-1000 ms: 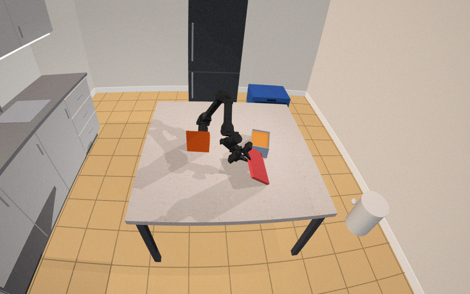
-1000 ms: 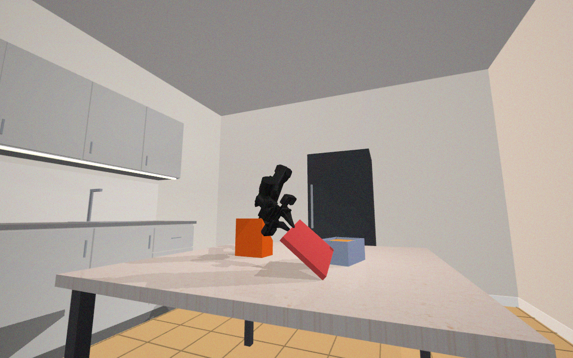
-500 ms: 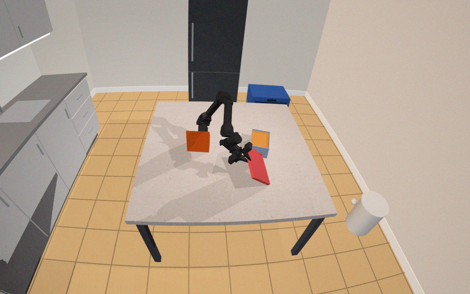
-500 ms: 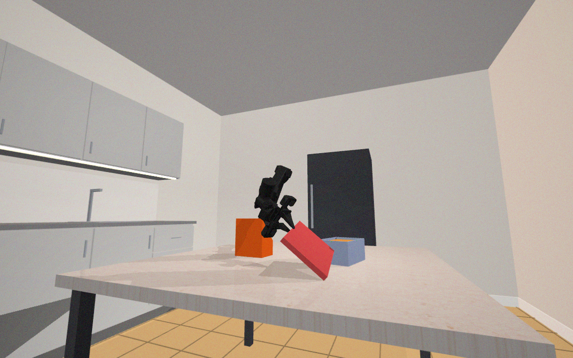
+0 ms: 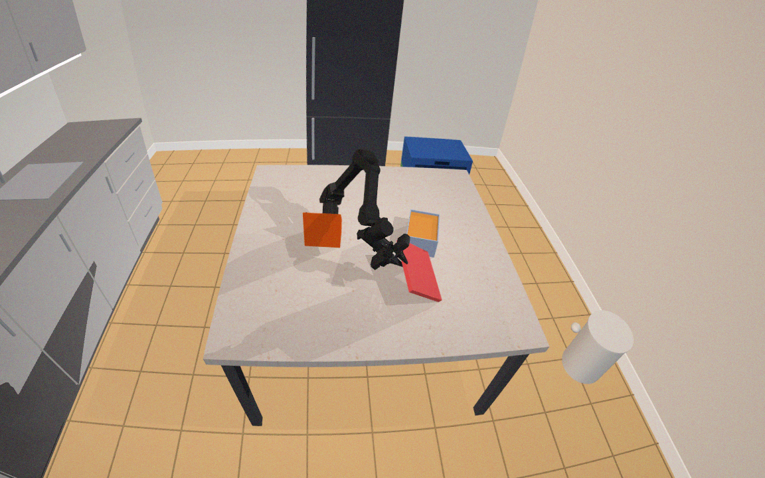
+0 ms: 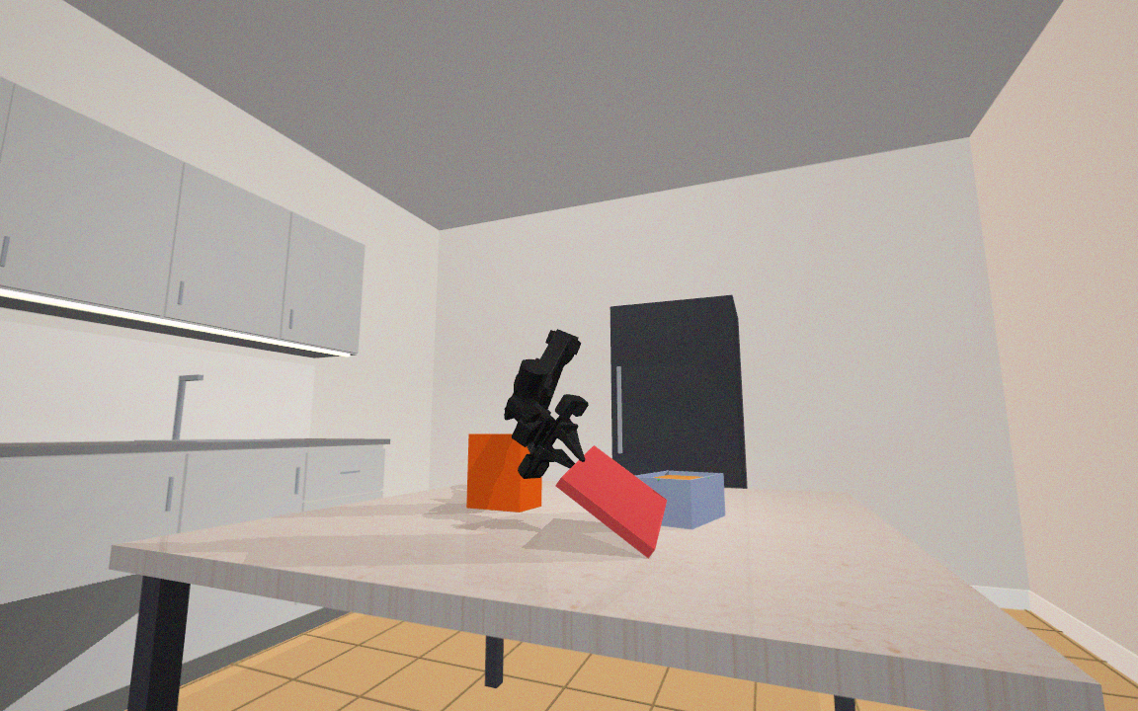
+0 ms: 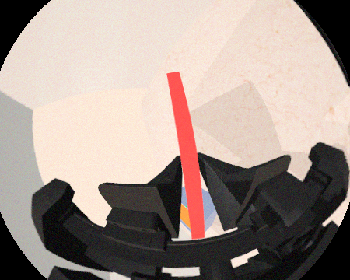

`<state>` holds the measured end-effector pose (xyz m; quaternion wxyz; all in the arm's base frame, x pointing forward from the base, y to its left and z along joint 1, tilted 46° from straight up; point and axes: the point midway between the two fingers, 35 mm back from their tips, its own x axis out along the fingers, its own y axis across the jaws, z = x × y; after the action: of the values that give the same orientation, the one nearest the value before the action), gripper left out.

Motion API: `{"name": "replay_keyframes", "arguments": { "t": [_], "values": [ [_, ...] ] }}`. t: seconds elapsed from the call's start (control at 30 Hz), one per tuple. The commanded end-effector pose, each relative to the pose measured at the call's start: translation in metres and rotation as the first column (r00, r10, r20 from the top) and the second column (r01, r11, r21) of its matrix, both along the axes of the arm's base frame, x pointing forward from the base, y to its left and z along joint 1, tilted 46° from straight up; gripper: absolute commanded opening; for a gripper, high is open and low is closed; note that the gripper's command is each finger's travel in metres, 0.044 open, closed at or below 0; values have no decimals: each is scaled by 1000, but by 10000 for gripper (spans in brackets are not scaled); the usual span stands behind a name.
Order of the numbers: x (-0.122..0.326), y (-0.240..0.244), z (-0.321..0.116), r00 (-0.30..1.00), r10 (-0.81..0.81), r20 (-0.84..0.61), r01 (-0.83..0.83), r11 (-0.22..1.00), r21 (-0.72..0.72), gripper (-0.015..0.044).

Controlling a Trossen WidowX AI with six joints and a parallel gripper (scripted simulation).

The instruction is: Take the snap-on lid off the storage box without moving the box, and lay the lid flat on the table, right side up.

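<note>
The red lid is off the box and steeply tilted, its lower end near the table in front of the box. Whether that end touches the table I cannot tell. My gripper is shut on the lid's upper edge; the wrist view shows the lid edge-on between the fingers. The blue-grey storage box stands upright and open, with an orange inside, just behind the lid. The lid hides part of the box in the top and exterior views.
An orange block stands on the table, left of the gripper and close to the arm's base. The box is close behind the lid on the right. The table's front edge lies beyond the lid's lower end.
</note>
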<state>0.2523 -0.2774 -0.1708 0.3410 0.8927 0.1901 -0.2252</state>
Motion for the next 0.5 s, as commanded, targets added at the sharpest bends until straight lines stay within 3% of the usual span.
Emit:
{"name": "replay_keyframes", "arguments": {
  "t": [0.0, 0.47],
  "values": [
    [2, 19, -14, 1000, 16, -22, -15, 999, 43, 0],
    [3, 27, -22, 1000, 16, -22, -15, 999, 43, 0]
  ]
}}
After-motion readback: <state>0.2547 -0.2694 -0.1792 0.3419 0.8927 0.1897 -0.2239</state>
